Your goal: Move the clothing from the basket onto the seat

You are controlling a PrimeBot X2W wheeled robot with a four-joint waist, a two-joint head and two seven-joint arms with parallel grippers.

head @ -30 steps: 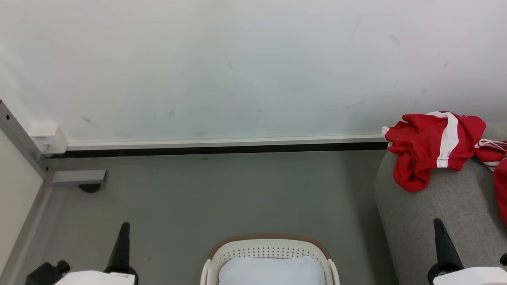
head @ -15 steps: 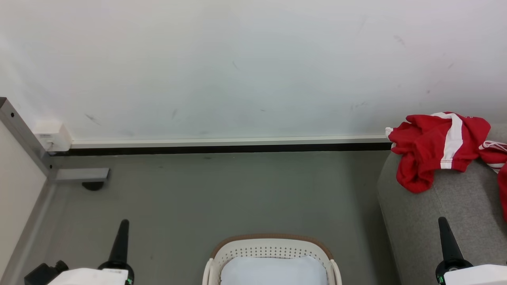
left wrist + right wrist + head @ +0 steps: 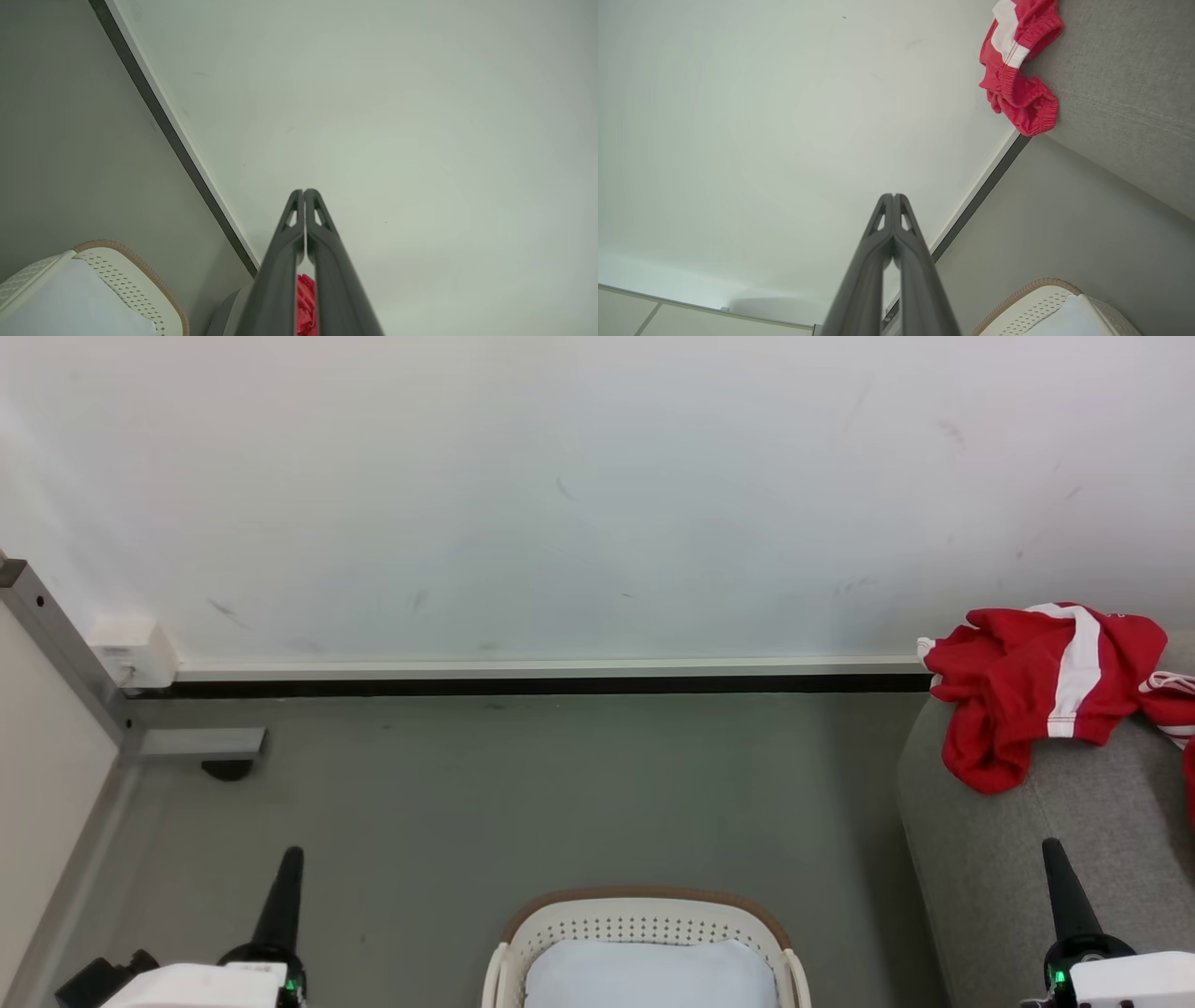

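Red clothing [image 3: 1036,695] with a white stripe lies crumpled on the grey seat [image 3: 1027,859] at the right, one end hanging over its rounded edge; the clothing [image 3: 1015,79] also appears in the right wrist view on the seat [image 3: 1125,93]. The white basket [image 3: 644,919] with a brown rim stands on the floor at bottom centre, with just a pale blue-white liner [image 3: 649,975] inside. My left gripper [image 3: 290,851] is shut at the lower left, left of the basket. My right gripper [image 3: 1052,845] is shut at the lower right, in front of the seat. Both hold nothing.
A white wall [image 3: 560,495] with a dark baseboard strip [image 3: 532,686] runs behind the grey floor [image 3: 523,793]. A grey metal frame leg [image 3: 65,658] and its foot [image 3: 201,747] stand at the left, with a white box [image 3: 131,653] beside it.
The whole picture has slid slightly right, so the camera moved. Both grippers stay shut; clothing and basket lie as before.
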